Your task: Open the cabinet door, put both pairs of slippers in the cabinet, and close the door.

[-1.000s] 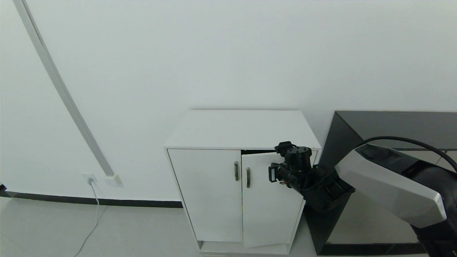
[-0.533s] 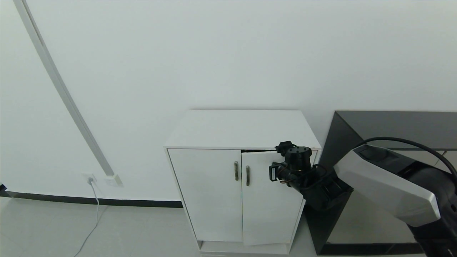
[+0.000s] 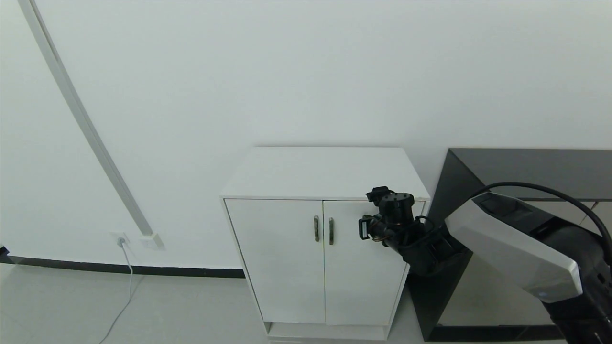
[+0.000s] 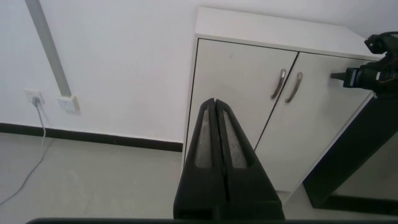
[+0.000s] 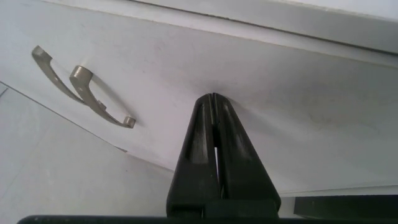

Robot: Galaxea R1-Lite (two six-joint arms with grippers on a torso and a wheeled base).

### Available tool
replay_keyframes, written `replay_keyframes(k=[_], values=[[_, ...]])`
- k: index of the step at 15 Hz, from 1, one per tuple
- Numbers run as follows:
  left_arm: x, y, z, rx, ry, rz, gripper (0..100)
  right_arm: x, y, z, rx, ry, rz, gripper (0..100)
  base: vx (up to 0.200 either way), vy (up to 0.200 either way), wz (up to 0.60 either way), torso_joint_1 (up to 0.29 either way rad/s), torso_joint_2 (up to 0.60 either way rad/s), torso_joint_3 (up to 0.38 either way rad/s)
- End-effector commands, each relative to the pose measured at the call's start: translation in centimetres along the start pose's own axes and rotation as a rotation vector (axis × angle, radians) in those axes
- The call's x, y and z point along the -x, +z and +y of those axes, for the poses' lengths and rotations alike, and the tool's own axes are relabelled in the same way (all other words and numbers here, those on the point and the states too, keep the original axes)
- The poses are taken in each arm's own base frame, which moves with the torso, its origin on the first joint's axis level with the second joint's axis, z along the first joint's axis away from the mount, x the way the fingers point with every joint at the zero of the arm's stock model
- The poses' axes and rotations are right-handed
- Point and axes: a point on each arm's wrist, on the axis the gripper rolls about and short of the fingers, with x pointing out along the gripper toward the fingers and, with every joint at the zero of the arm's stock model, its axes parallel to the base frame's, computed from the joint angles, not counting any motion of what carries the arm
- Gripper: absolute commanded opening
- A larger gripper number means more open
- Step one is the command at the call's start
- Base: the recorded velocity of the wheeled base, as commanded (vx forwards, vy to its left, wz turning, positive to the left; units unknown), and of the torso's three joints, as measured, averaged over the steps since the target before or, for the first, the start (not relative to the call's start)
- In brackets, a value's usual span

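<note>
A white cabinet (image 3: 325, 172) is seen standing on a pale grey floor (image 3: 167, 310) with its back to a plain white wall (image 3: 306, 71). Its two doors are shown shut and flush with each other: the left door (image 3: 277, 263) and the right door (image 3: 354, 286) meet at the middle, where two slim upright metal handles (image 3: 316, 228) are set side by side. The right end effector (image 5: 214, 99) is held out at the upper part of the right door, well apart from the handles; its two black fingers are pressed together with only a hairline slit between them, nothing is gripped, and the tips are placed against the door's face, though it cannot be told for certain whether they touch it. The left end effector (image 4: 215, 102) is held back from the cabinet, pointed toward the left door, its fingers likewise drawn tight together and empty. A low black unit (image 3: 526, 167) is set just beside the cabinet on the right. To the left, a wall socket (image 3: 119, 238) is fixed low on the wall, a grey cable (image 3: 128, 286) is trailed from it to the floor, and a pale trunking strip (image 3: 81, 119) is run up the wall
</note>
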Motion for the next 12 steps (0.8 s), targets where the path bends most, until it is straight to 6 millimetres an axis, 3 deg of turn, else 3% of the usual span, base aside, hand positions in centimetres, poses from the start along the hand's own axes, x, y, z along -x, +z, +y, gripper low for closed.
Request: replay_keyframes(k=[1,12], values=[[0.00,0.00,0.00,0.000,0.000,0.000,0,-0.31,-0.27,0.00,0.000,-0.006,0.001,0,0.000,0.000,0.00,0.000,0.00,0.000],[0.00,0.00,0.00,0.000,-0.001,0.000,0,-0.74,-0.34,-0.03,0.002,-0.016,-0.006,0,0.000,0.000,0.00,0.000,0.00,0.000]])
